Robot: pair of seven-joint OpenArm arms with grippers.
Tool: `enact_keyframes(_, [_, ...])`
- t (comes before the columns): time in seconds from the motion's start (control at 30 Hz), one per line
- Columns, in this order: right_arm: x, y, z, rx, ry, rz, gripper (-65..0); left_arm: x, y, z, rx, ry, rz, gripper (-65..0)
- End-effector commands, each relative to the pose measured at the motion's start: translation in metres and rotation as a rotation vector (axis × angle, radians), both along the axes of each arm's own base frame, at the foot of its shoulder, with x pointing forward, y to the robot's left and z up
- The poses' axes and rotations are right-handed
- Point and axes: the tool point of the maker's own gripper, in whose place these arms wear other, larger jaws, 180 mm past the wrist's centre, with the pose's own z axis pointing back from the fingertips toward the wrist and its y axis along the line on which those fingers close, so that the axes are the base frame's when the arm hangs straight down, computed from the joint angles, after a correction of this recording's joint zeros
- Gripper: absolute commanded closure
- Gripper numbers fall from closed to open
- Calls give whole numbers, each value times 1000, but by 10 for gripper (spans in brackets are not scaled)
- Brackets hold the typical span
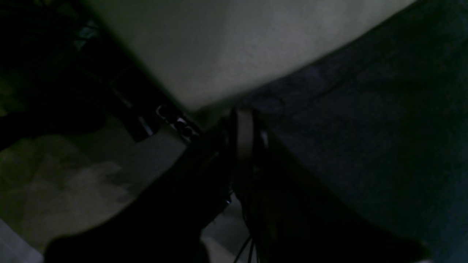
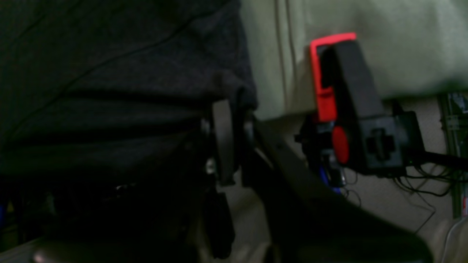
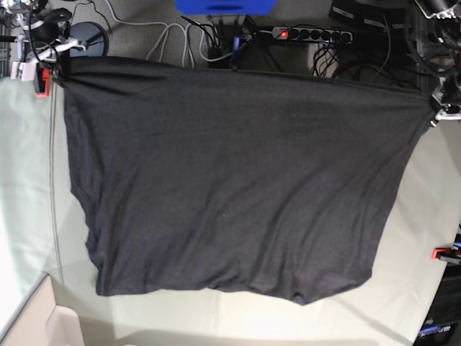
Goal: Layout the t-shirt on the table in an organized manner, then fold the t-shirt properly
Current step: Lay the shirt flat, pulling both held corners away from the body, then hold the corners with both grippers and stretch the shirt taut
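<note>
The left gripper (image 1: 244, 120) is closed, its jaws pinched together on a corner of the t-shirt (image 3: 238, 187); in the left wrist view the dark fabric runs away from the fingertips to the right, and the pale table (image 1: 234, 47) lies beyond and above it. The view is dim, so the cloth between the jaws shows only as a dark fold; in the base view that gripper (image 3: 436, 108) sits at the shirt's far right corner, at the table's far edge.

The right gripper (image 2: 228, 109) is likewise clamped shut on the shirt; in its wrist view the charcoal cloth bunches into folds at the fingertips and spreads off to the left, while just to the right a red clamp (image 2: 323, 91) with a black body grips the table's edge. In the base view this gripper (image 3: 54, 76) holds the shirt's far left corner, with small creases fanning out from the pinch.

Between the two grips the shirt's far edge is drawn taut in a nearly straight line along the table's far side; from there the shirt lies spread flat over the pale grey-green cloth, plain dark side up, reaching towards the near edge. Its near hem is slightly wavy; the left side curves inward and shows a few wrinkles. Another red clamp (image 3: 441, 253) sits at the table's right edge; cables and a power strip (image 3: 310, 33) lie on the floor beyond the table.
</note>
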Motion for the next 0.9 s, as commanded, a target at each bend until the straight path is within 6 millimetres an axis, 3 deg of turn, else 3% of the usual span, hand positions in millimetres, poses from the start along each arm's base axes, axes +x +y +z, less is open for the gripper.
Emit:
enact_keyframes(0.0, [4, -10, 11, -31, -36, -10, -52, 2, 11, 10, 30, -5, 3, -5])
enact_keyframes(0.1, [4, -10, 11, -30, -36, -10, -122, -3, 0, 5, -26, 42, -14, -5])
enact_keyframes(0.27, [5, -10, 11, -30, -40, -11, -201, -2, 1, 5, -26, 38, -13, -5])
enact_keyframes(0.6, [3, -9, 10, -26, -35, -13, -219, -3, 0, 5, -30, 43, -12, -6])
enact_keyframes(0.7, [3, -9, 10, -26, -35, -13, -219, -4, 1, 7, -24, 42, -16, -53])
enact_keyframes(0.87, [4, -9, 11, -29, -38, -11, -219, -6, 0, 5, -27, 48, -15, -185])
